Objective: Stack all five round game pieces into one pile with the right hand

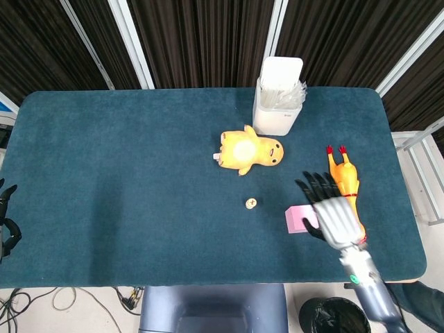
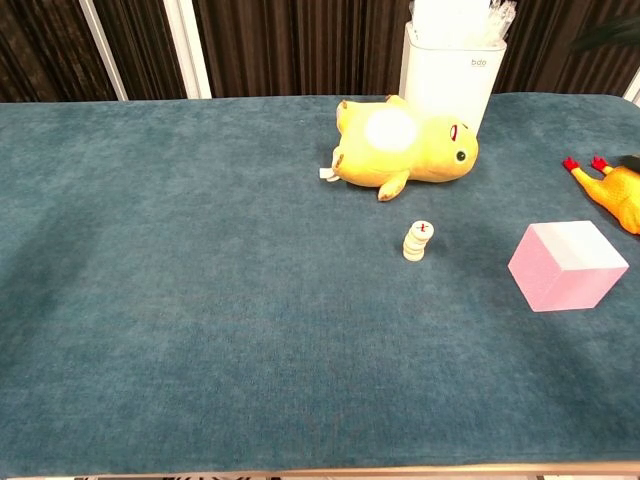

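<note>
Grey and black, the right robot hand (image 1: 331, 216) hung near the front right of the desk (image 1: 125, 180), which had a soft dark teal cloth on it. Its fingers were spread wide and it held nothing. It sat over the right side of the pink cube-shaped block (image 1: 298, 219) and just beside the long orange rubber chicken toy (image 1: 345, 182). The chest view showed only dark, blurred bits of this robot hand at its right edge. At the far left edge of the head view, a small dark bit of the left robot hand (image 1: 5, 225) peeked in, off the desk, and I could not tell how its fingers lay.

Left of the pink block, well apart from the right robot hand, stood the small pile of round pale wooden game pieces (image 2: 417, 241). The top piece had a red mark. The pile stood alone, touching nothing else.

Further back lay the yellow plush duck toy (image 2: 403, 146) on its side. Behind it, at the far edge, stood the tall white box-shaped holder (image 2: 449, 72).
</note>
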You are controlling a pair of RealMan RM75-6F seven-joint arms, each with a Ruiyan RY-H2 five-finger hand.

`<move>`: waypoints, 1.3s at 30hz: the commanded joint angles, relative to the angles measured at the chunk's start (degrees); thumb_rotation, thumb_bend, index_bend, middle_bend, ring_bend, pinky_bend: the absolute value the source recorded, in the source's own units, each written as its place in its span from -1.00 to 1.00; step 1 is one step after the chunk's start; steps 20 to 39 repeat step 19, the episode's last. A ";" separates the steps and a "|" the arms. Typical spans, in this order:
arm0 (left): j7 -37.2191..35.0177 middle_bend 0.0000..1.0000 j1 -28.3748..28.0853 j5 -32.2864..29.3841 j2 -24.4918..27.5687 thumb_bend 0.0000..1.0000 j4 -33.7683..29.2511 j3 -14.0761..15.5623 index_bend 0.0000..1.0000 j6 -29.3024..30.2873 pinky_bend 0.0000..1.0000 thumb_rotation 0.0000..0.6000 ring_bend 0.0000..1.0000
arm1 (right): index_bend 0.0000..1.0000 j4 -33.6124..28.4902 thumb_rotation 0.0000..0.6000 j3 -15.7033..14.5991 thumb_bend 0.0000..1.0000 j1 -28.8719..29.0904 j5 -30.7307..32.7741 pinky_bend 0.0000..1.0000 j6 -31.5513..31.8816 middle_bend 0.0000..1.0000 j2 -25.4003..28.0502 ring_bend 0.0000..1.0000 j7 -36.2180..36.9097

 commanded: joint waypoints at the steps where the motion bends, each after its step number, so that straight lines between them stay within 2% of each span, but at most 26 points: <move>1: 0.32 -1.00 -0.06 -0.13 -0.02 0.65 -0.09 0.14 -0.74 -0.28 -0.97 1.00 -1.00 | -0.78 5.26 1.00 -4.32 -0.18 -9.92 -8.46 -0.99 11.41 -1.00 0.86 -1.00 6.99; 5: 1.25 -1.00 -0.26 -0.70 0.09 0.65 -0.48 0.36 -0.74 -1.18 -0.97 1.00 -1.00 | -0.78 10.65 1.00 -5.08 -0.18 -15.25 -10.92 -0.98 16.11 -1.00 -0.62 -1.00 10.95; 9: 1.56 -1.00 -0.54 -0.97 -0.04 0.65 -0.41 0.45 -0.74 -1.86 -0.97 1.00 -1.00 | -0.78 13.95 1.00 -3.59 -0.18 -18.08 -9.52 -0.98 17.52 -1.00 -1.52 -1.00 10.56; 16: 2.02 -1.00 -0.65 0.26 -0.40 0.65 -0.31 0.87 -0.73 -1.54 -0.97 1.00 -1.00 | -0.78 17.38 1.00 -1.19 -0.18 -19.76 -8.11 -0.98 15.61 -1.00 -1.39 -1.00 14.34; 19: 2.13 -1.00 -0.48 1.12 -0.51 0.65 -0.39 1.24 -0.74 -1.08 -0.97 1.00 -1.00 | -0.78 17.76 1.00 -0.43 -0.18 -20.04 -7.80 -0.98 14.34 -1.00 -1.52 -1.00 13.97; 39: 2.13 -1.00 -0.48 1.12 -0.51 0.65 -0.39 1.24 -0.74 -1.08 -0.97 1.00 -1.00 | -0.78 17.76 1.00 -0.43 -0.18 -20.04 -7.80 -0.98 14.34 -1.00 -1.52 -1.00 13.97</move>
